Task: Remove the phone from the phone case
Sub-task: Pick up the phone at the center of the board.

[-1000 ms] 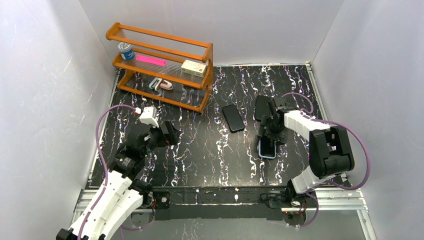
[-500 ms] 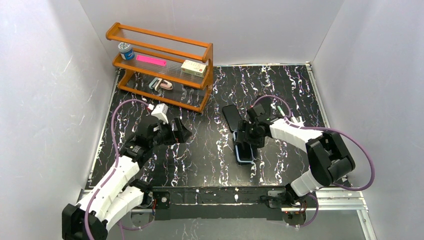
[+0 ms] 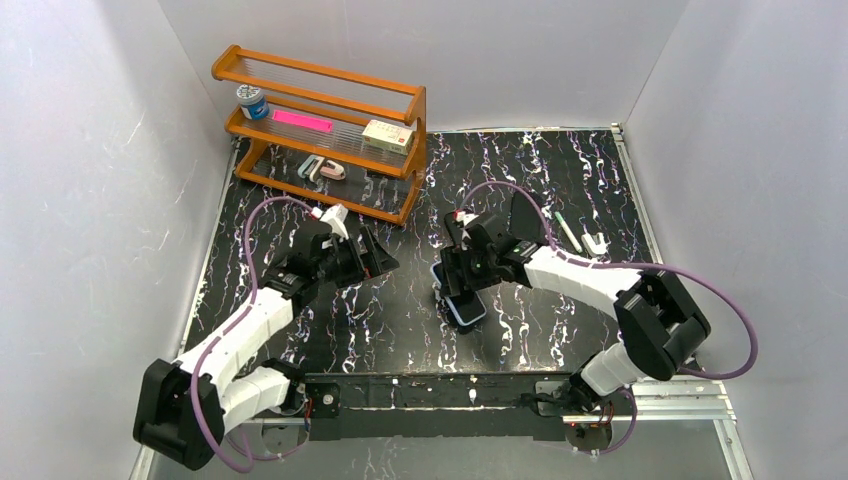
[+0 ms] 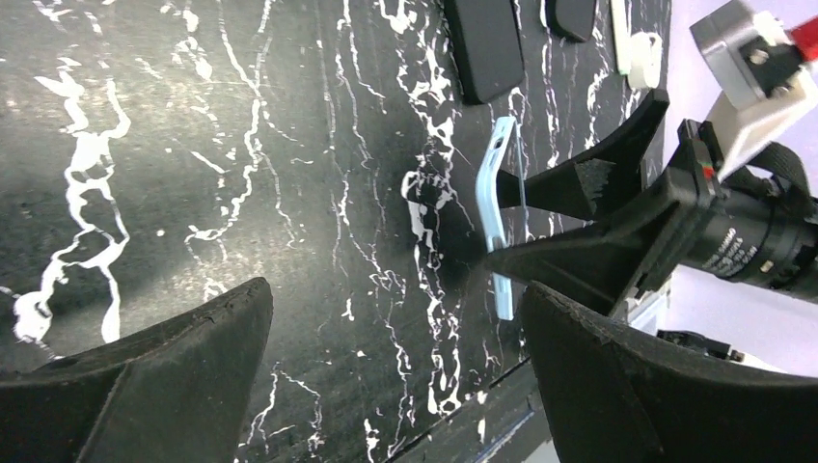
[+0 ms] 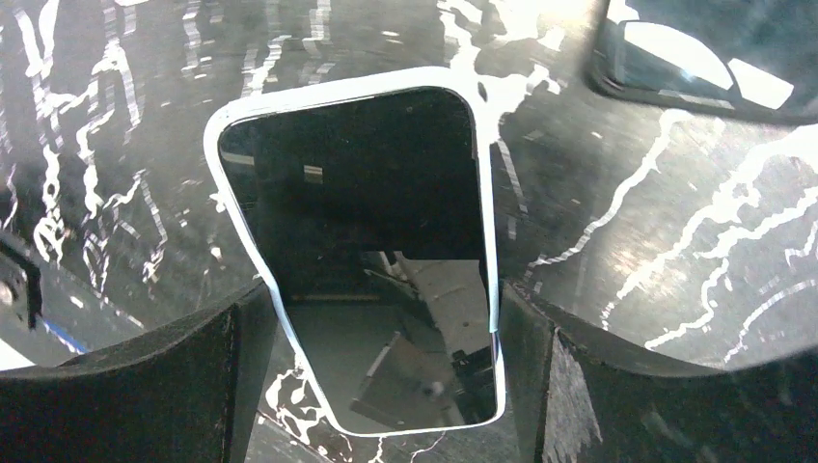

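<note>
Item: black-screened phone in a pale blue case point(image 5: 357, 241), glass dark and reflective, case rim around all edges. Location: over mid-table, long edges clamped by right gripper point(image 5: 386, 313). Left gripper point(image 4: 386, 318): jaws spread wide, empty, facing the phone. Setting: black marble-veined tabletop point(image 3: 400, 320), white walls point(image 3: 80, 150), orange wooden rack point(image 3: 320, 130) rear left. Change: phone carried leftward from the right side, left gripper extended toward it.
</note>
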Robot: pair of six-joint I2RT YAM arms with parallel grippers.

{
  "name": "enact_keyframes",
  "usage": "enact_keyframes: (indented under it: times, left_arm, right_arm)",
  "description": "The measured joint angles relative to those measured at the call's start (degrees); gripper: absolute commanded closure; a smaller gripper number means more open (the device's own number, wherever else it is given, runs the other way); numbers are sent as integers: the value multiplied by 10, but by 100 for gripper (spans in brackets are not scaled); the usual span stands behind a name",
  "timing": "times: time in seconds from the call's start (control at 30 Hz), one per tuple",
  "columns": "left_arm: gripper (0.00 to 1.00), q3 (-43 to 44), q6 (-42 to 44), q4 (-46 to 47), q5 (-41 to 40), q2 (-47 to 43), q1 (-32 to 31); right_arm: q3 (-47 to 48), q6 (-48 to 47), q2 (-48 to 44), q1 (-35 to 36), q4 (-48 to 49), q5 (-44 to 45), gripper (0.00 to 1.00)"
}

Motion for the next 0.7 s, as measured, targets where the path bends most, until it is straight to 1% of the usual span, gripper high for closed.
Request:
enact_keyframes:
  times: [0.17, 0.3, 0.47, 0.7]
  left_arm:
    - [4, 27, -2, 3, 44, 39, -2]
    - [9, 56, 11, 0, 82, 70, -2]
    - [17, 104, 43, -28, 130, 112, -2]
    - [28, 147, 80, -52, 201, 156, -3]
  right_arm:
    - [20, -67, -24, 41, 7, -7, 99]
    - [48, -119, -35, 68, 0, -8, 99]
    - [81, -180, -35, 82, -20, -26, 99]
    - [87, -296, -46, 121, -28, -48, 98]
